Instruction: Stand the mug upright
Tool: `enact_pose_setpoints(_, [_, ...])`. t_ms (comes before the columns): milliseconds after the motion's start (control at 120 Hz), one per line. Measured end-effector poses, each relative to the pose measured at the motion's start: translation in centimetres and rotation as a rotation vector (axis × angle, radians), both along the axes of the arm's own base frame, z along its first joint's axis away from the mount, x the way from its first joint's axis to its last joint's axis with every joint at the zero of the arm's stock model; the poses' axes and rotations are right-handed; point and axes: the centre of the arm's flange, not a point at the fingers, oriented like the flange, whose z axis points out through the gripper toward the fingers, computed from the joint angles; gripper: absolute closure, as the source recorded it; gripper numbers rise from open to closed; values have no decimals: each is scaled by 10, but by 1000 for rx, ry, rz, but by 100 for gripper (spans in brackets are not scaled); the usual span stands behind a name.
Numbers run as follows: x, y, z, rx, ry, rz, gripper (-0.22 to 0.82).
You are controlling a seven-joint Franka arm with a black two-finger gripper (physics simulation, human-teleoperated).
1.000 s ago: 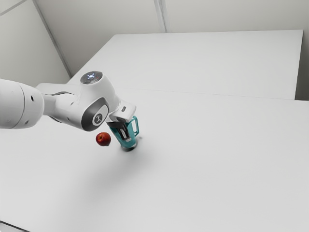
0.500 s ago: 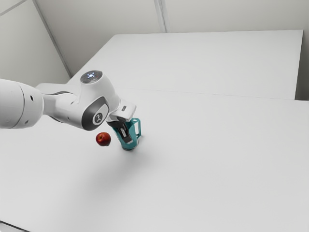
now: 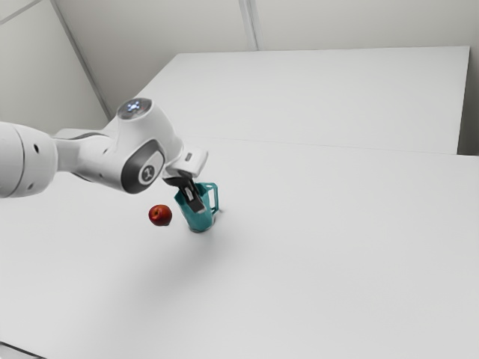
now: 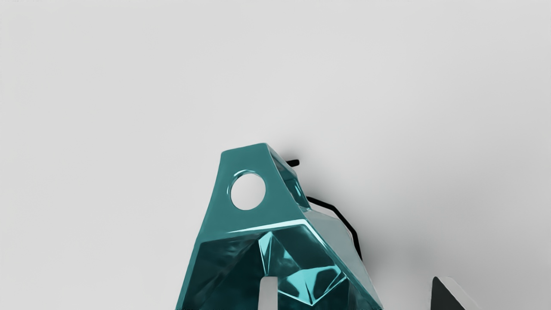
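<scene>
The teal mug [image 3: 200,221] stands on its base on the table, mouth up, handle toward the exterior view's right. My gripper [image 3: 196,207] is at its rim, partly covering the near side. In the wrist view the mug [image 4: 249,224] shows its holed handle top and hollow inside, with a dark edge low on its outside. There the gripper [image 4: 354,290] is open: one fingertip appears within the mug's mouth and the other is outside, separated from the wall by a gap. The mug's lower inside is partly hidden.
A red apple [image 3: 160,215] lies on the white table [image 3: 314,254], close to the mug on the exterior view's left. A dark line crosses the table's near left corner.
The mug has swung from a tilt onto its base, its handle shifting slightly toward the exterior view's right. Since then my hand has risen a little and moved toward that view's left, leaving the mug behind.
</scene>
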Motion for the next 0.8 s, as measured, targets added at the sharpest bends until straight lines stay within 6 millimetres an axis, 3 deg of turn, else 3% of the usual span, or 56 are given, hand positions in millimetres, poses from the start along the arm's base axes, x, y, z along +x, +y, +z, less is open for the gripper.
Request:
enact_pose_setpoints(267, [11,-9,35,-20,-49,0,26])
enact_pose_setpoints(400, [28,-14,73,-37,-71,17,23])
enact_pose_setpoints(575, [48,-21,123,-50,-35,71,12])
enact_pose_setpoints(675, [60,-22,133,-62,33,130,7])
enact_pose_setpoints(800, [70,-9,141,-93,120,232,4])
